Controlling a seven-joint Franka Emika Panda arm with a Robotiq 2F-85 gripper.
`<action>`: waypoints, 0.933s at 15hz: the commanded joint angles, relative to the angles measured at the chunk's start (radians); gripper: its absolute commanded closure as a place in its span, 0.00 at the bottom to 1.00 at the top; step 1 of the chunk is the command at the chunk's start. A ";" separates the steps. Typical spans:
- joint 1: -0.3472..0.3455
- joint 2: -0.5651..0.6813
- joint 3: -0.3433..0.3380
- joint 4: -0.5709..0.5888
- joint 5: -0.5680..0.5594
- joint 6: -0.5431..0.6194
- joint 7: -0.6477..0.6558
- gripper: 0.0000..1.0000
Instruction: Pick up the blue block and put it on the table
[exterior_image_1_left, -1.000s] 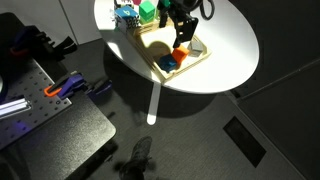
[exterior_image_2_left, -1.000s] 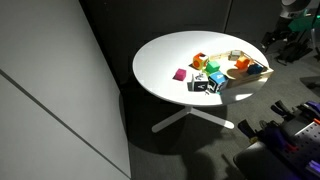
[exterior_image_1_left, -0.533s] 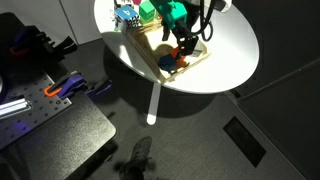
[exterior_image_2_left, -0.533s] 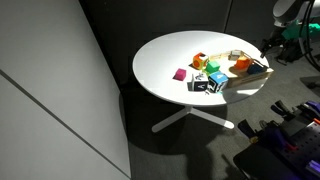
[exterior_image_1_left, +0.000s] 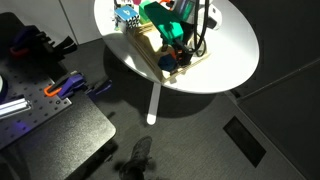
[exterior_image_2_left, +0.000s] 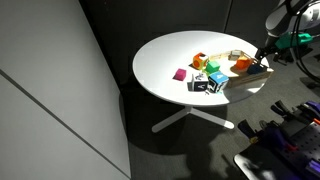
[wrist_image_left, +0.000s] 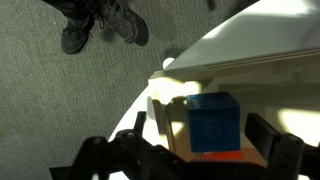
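Table first: round, white, its top edge cut off in an exterior view. On it I see the wooden tray, half hidden from outside by my gripper. The fingers are spread, 1 on each side of the blue block (contact is unclear). The block sits in the tray next to an orange piece, mostly covered.

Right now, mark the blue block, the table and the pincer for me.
blue block (wrist_image_left: 213, 122): wrist view, on its front face.
table (exterior_image_2_left: 172, 55): in an exterior view, on a bare part of the white top.
pincer (exterior_image_2_left: 262, 62): in an exterior view, midway between its fingertips.
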 joint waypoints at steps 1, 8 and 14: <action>-0.024 0.044 0.021 0.038 0.004 0.023 -0.030 0.00; -0.025 0.093 0.037 0.081 0.009 0.024 -0.026 0.00; -0.004 0.098 0.028 0.078 -0.004 0.020 0.002 0.00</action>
